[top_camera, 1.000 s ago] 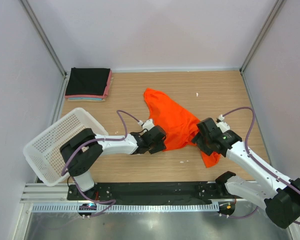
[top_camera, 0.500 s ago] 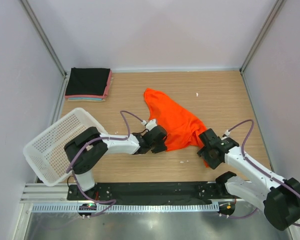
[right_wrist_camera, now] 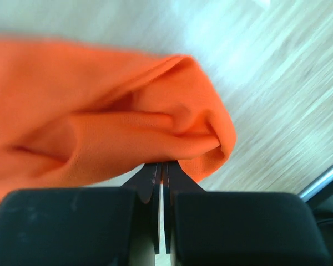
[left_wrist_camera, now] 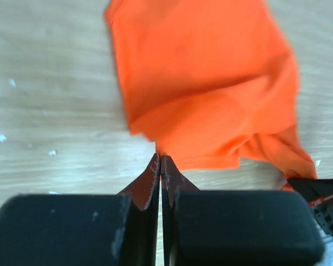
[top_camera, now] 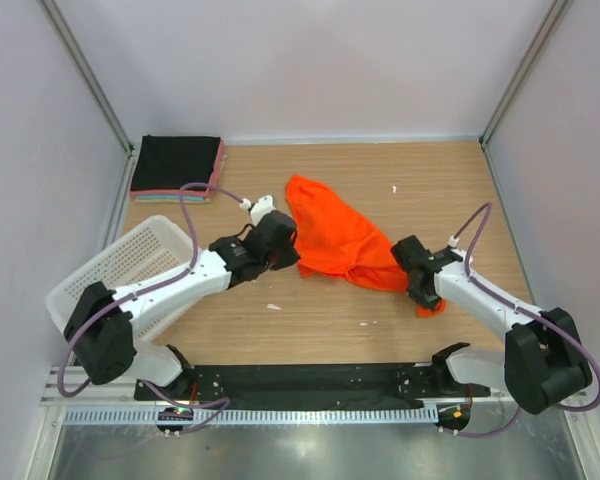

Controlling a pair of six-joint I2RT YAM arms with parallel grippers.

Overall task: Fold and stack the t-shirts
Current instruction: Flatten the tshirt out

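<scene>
The orange-red t-shirt (top_camera: 340,235) lies crumpled in the middle of the wooden table. My left gripper (top_camera: 292,256) is shut on its left hem; in the left wrist view the closed tips (left_wrist_camera: 161,159) pinch the edge of the t-shirt (left_wrist_camera: 205,83). My right gripper (top_camera: 425,292) is shut on the shirt's near right corner. The right wrist view shows a bunched fold of the t-shirt (right_wrist_camera: 155,127) caught at the gripper (right_wrist_camera: 162,166). A stack of folded t-shirts (top_camera: 177,165), black on top with pink and teal edges below, sits at the far left corner.
A white mesh basket (top_camera: 100,285) leans tilted at the near left, beside the left arm. Small white scraps (top_camera: 271,306) lie on the wood. Metal frame posts and grey walls close in the table on three sides.
Both grippers closed on the orange-red t-shirt. The left arm swung away from me and to the left, dragging the hem. The right gripper moved down to the near right corner.
</scene>
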